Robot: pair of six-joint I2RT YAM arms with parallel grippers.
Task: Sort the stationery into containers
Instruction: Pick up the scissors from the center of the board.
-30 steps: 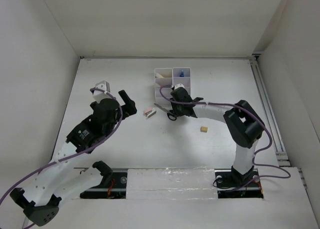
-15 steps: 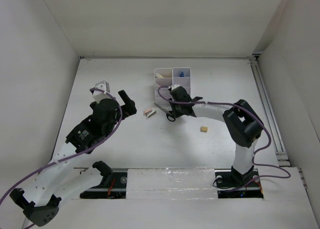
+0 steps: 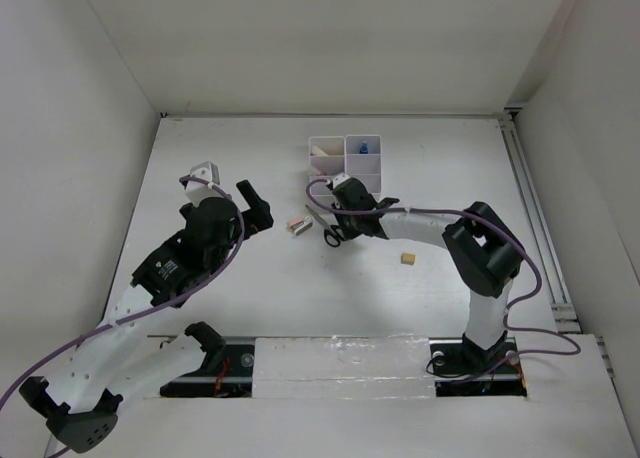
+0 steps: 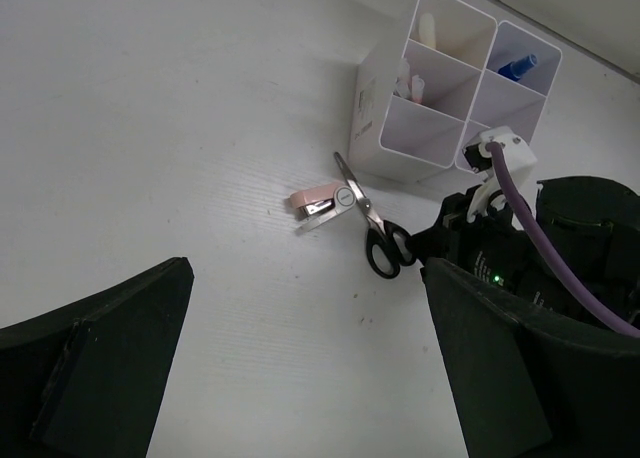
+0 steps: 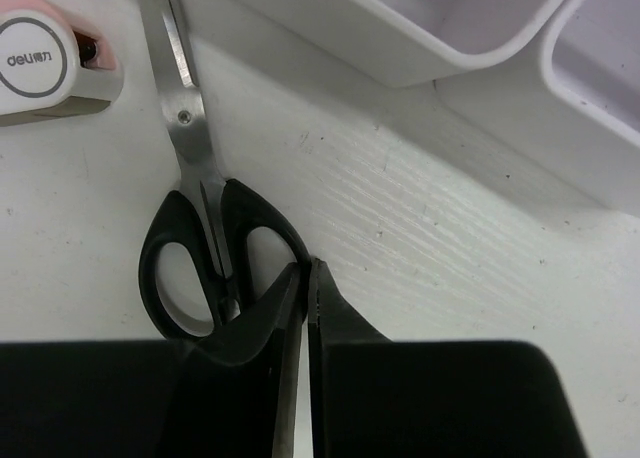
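Observation:
The black-handled scissors (image 3: 326,230) lie on the table just in front of the white container block (image 3: 345,163), blades pointing to the back left. My right gripper (image 3: 340,221) is shut on the rim of one handle loop (image 5: 262,240), one finger inside the loop and one outside; its jaws (image 5: 305,270) are almost together. The scissors (image 4: 372,230) and the container (image 4: 395,143) also show in the left wrist view. A blue-capped bottle (image 3: 365,147) stands in a back compartment. My left gripper (image 3: 255,206) is open and empty, left of the scissors.
A pink-and-white stapler lies just left of the scissor blades; it also shows in the right wrist view (image 5: 45,66). A small yellow eraser (image 3: 407,259) lies right of the scissors. Pale items sit in the left compartments (image 4: 425,30).
My right gripper has moved a little left and toward the near side, dragging the scissors with it; their handles have swung nearer. The left arm has not moved.

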